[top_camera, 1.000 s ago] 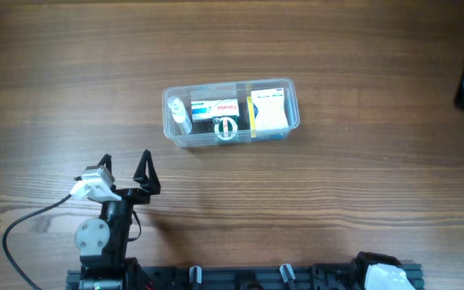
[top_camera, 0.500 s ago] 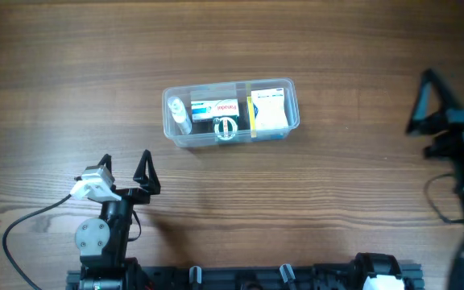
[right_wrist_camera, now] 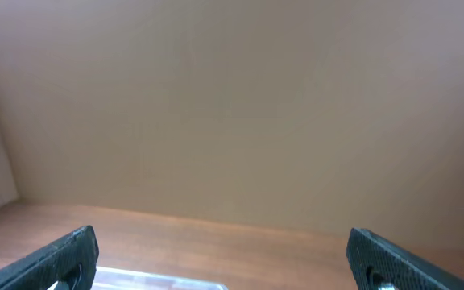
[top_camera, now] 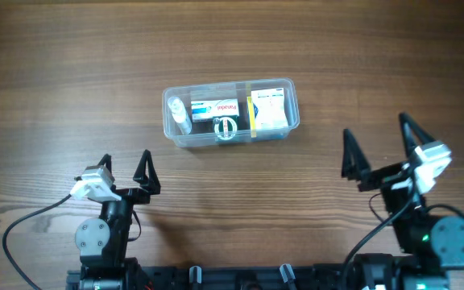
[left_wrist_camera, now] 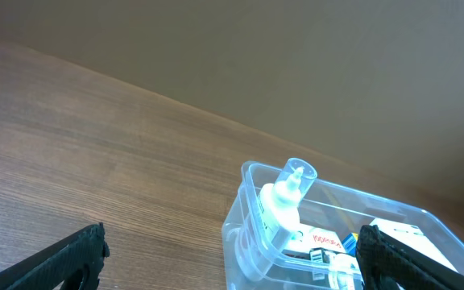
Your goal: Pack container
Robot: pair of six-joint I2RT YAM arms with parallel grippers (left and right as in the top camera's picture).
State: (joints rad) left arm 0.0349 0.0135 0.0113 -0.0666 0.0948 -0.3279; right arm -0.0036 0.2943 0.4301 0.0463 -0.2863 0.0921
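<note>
The clear plastic container [top_camera: 172, 129] stands at the middle of the table. It holds a white bottle [top_camera: 180, 114], a white box with red print [top_camera: 216, 108], a small round black-and-white item [top_camera: 227, 127] and a yellow-edged box [top_camera: 269, 109]. In the left wrist view the container [left_wrist_camera: 248, 217] shows with the bottle [left_wrist_camera: 284, 201] leaning in its near end. My left gripper [top_camera: 124, 169] is open and empty at the front left. My right gripper [top_camera: 379, 148] is open and empty at the front right, and its wrist view shows only a sliver of the container's rim [right_wrist_camera: 151, 281].
The wooden table [top_camera: 71, 64] stretches around the container. A black cable [top_camera: 31, 221] runs from the left arm's wrist camera. A black rail [top_camera: 240, 278] lies along the front edge.
My right arm has swung in from the far right edge and down to the front right, gripper open. The left arm and the container have not moved.
</note>
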